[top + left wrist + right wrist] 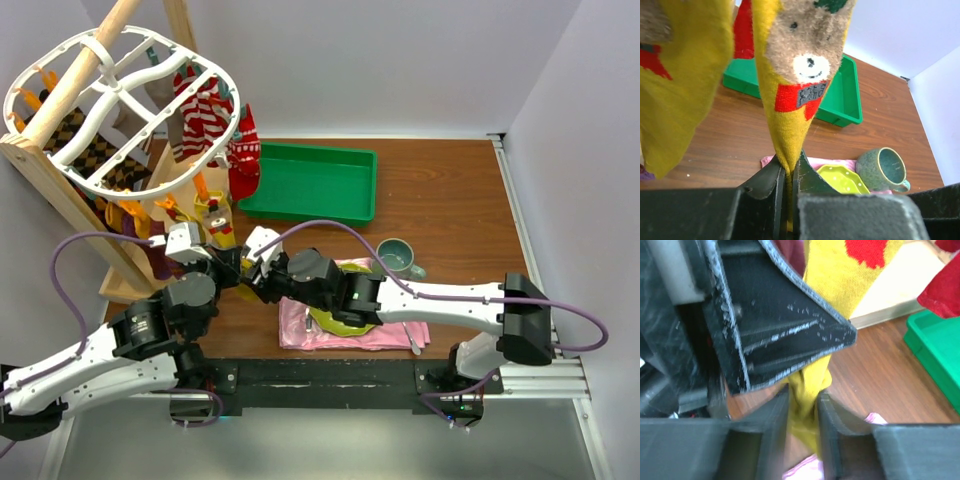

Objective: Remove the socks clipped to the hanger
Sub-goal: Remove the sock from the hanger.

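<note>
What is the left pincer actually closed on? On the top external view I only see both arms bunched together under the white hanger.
Observer: The left wrist view shows the left pincer shut on a mustard yellow sock with a bear face on it.
Operator: And the right one?
Observer: In the right wrist view, the right pincer has yellow sock fabric loose between its fingers. It is the same sock.
Operator: Is the bear sock off its clip?
Observer: The left wrist view shows it stretched upward out of frame, with a second yellow sock hanging beside it. No clip is in view there.
</note>
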Controlling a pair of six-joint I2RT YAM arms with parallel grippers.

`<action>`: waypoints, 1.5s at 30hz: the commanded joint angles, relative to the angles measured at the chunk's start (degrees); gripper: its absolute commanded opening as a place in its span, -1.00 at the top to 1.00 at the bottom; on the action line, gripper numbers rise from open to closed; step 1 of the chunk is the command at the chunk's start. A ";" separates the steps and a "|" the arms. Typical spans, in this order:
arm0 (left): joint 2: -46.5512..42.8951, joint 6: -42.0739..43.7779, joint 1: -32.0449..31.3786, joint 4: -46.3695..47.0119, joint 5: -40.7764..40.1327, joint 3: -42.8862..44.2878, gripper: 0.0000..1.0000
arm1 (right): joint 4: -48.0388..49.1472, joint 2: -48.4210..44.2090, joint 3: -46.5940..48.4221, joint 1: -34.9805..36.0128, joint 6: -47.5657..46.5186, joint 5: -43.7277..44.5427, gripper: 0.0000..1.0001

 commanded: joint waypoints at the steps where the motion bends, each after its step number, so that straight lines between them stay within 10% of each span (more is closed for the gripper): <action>1: -1.66 0.21 0.06 -0.95 -1.59 -0.12 1.00 | 1.45 -4.75 -0.89 -1.87 -3.44 -7.18 -0.02; 8: -4.56 0.20 0.06 -2.36 1.75 -0.12 1.00 | 3.63 -9.94 0.07 -17.41 0.59 -33.47 -0.31; 17: -5.62 1.43 0.06 -2.71 5.18 1.03 1.00 | 11.80 6.74 22.21 -25.34 15.35 -50.35 -0.26; 45: -4.30 3.63 0.06 -2.09 6.94 3.31 1.00 | 27.02 23.98 36.99 -23.41 37.78 -48.70 -0.42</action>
